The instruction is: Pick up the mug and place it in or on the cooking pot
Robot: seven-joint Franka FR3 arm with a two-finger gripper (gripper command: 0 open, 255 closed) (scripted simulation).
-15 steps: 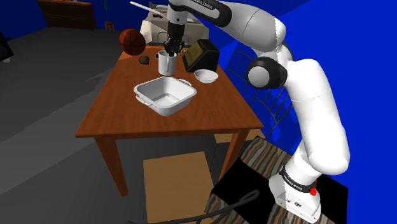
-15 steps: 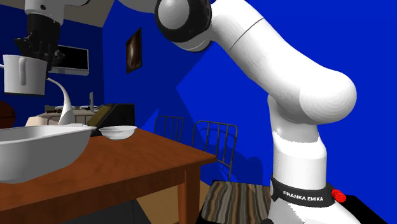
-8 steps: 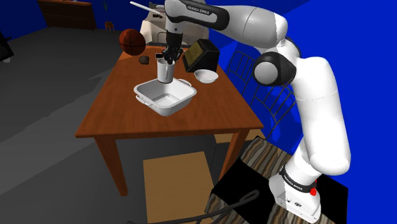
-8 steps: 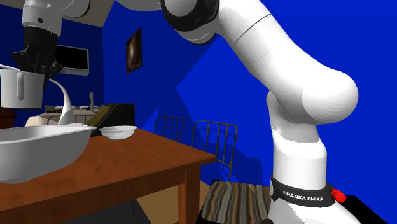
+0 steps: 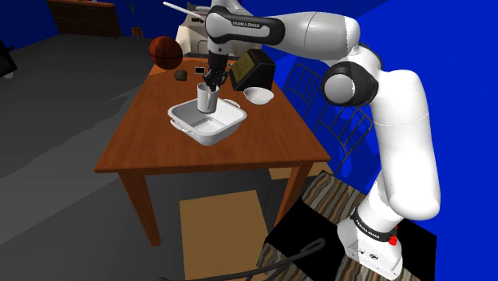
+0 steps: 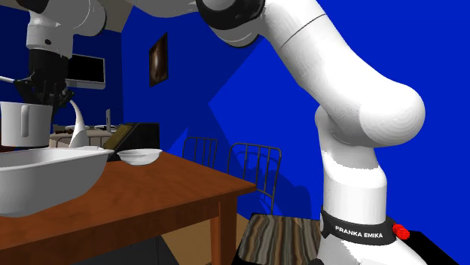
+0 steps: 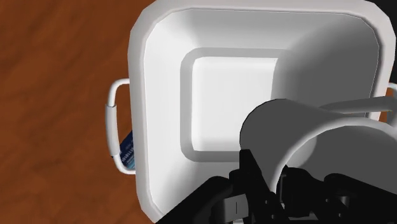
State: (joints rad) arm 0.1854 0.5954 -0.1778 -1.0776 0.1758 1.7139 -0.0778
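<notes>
Mug (image 5: 207, 97), white, upright: hanging over the pot (image 5: 226, 130), base close to pot's rim. Gripper (image 5: 211, 77): jaws pinching the mug's rim from above. Pot: white, square, two handles, on brown table (image 5: 144, 136). Bowl (image 5: 258, 96): small, white, near pot, toward the shoulder view's right.

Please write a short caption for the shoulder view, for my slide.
Black gripper holds the white mug by its rim over the white two-handled pot on a brown table.
</notes>
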